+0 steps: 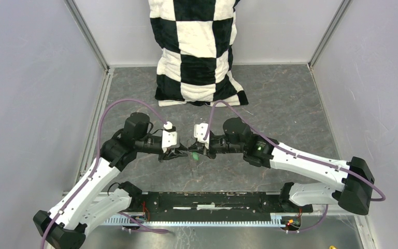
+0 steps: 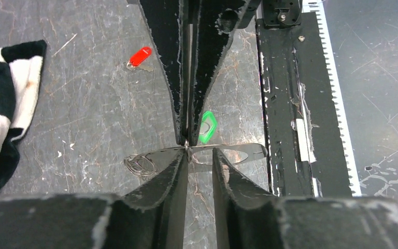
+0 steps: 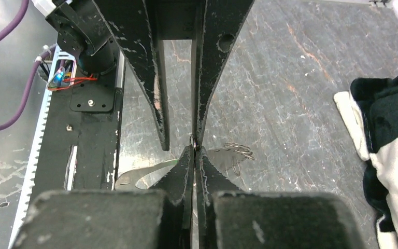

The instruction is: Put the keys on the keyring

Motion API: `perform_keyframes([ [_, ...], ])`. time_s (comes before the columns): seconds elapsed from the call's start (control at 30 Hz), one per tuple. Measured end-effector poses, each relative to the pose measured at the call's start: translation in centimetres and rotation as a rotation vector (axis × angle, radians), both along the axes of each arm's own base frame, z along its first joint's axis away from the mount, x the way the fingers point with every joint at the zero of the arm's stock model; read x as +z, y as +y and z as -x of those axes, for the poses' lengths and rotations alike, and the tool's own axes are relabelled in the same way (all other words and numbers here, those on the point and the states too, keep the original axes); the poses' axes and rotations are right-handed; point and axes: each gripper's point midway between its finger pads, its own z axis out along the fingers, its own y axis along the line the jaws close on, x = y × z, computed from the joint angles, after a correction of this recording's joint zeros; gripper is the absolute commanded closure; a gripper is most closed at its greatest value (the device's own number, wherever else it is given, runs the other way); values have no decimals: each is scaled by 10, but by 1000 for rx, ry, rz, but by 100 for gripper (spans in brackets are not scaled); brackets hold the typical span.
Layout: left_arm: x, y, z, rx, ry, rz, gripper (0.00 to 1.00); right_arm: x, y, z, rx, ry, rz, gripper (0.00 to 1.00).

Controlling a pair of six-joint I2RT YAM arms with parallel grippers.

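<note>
The keyring (image 2: 233, 148) is a thin silvery loop held level well above the table, with small wire links (image 2: 141, 166) at one end. My right gripper (image 2: 187, 140) reaches in from the top of the left wrist view and is shut on the loop's edge. My left gripper (image 2: 200, 151) faces it, almost shut, its inner finger against the loop. The green key (image 2: 207, 127) lies beside the right gripper's tip; whether it hangs on the loop I cannot tell. The red key (image 2: 140, 56) lies alone on the table. From above, both grippers (image 1: 179, 152) (image 1: 194, 150) meet over the green key (image 1: 193, 155). The right wrist view shows the keyring (image 3: 134, 174) and my right gripper (image 3: 195, 150).
A black-and-white checkered cushion (image 1: 199, 52) leans on the back wall. The black mounting rail (image 1: 212, 199) runs along the near edge. Grey walls enclose the marbled table (image 1: 290, 104) on three sides.
</note>
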Motion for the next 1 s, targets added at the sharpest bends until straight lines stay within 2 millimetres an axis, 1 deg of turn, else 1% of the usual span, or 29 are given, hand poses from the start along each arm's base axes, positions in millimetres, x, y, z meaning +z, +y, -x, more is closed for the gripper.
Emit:
perform_keyframes([
  [0.13, -5, 1, -5, 21, 5, -26, 80, -4, 3, 0, 10, 13, 64, 99],
  [0.3, -9, 4, -11, 52, -1, -48, 97, -7, 9, 0, 20, 20, 128, 99],
  [0.4, -10, 5, -14, 64, -7, -55, 98, -7, 9, 1, 22, 23, 148, 99],
  [0.43, -9, 5, -14, 64, -9, -54, 98, -7, 9, 1, 21, 24, 152, 95],
  [0.47, -9, 5, -13, 64, -11, -54, 98, -7, 9, 1, 21, 24, 152, 86],
  [0.53, -8, 5, -13, 64, -19, -52, 98, -6, 10, 1, 19, 31, 146, 73],
  [0.57, -7, 6, -13, 65, -26, -49, 98, -5, 10, 2, 15, 37, 140, 67],
  [0.63, -4, 6, -13, 67, -39, -41, 98, 3, 11, 1, 4, 37, 104, 60],
  [0.7, 4, 6, -13, 76, -64, -16, 98, 18, 8, 2, -11, 27, 28, 57],
  [0.87, 25, 2, -10, 99, -83, 92, 98, 51, -15, 4, -46, 22, -164, 56],
  [1.0, 41, -5, -7, 92, -48, 160, 98, 65, -26, 2, -56, 51, -271, 55],
])
